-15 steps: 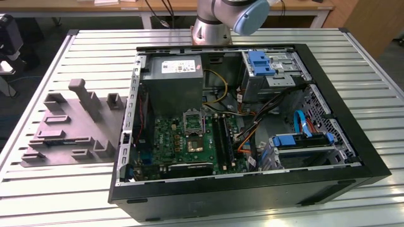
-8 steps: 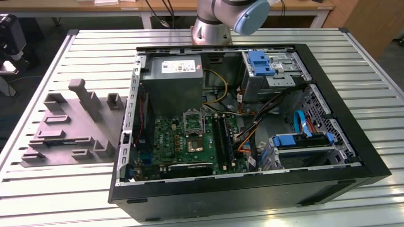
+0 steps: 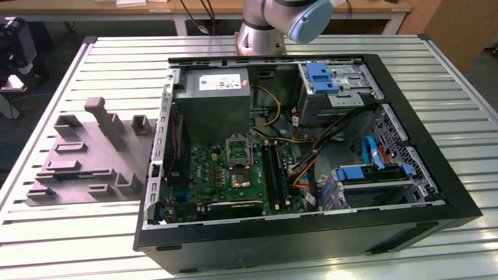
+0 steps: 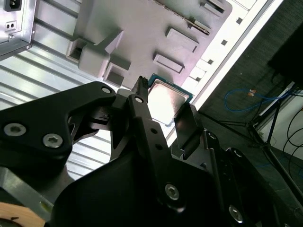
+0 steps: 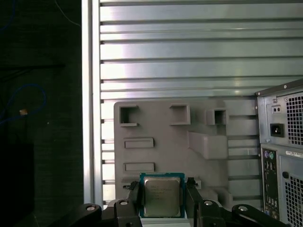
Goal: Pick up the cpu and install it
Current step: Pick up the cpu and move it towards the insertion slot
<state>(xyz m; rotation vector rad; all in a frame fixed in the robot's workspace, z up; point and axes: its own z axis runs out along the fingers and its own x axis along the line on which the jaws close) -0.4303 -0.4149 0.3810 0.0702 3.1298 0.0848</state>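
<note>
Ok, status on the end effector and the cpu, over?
End effector shut on the cpu. Cpu held above the grey fixture tray. Nothing else touching it.

Case [image 3: 311, 236] on table [image 3: 78, 233], fixture [image 3: 86, 157] beside it at the exterior view's left, cpu [image 5: 162, 197] between fingers [image 5: 134, 198]
</note>
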